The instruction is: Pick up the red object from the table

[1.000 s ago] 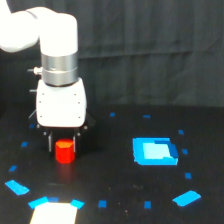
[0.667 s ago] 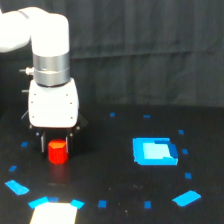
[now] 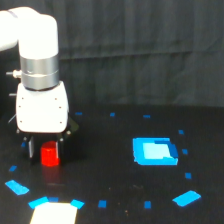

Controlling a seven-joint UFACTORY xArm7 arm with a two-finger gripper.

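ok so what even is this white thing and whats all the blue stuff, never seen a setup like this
The white thing is a robot arm, filmed by one camera standing off to the side. At its lower end is its pincer, two dark fingers that point down at a black table. Between them sits a small red block, which the arm is meant to pick up. I cannot tell whether the fingers are pressing on it or whether it is off the table. The blue bits are small marks scattered over the table, plus a bigger blue square patch toward the exterior view's right. A pale sheet lies at the bottom edge.
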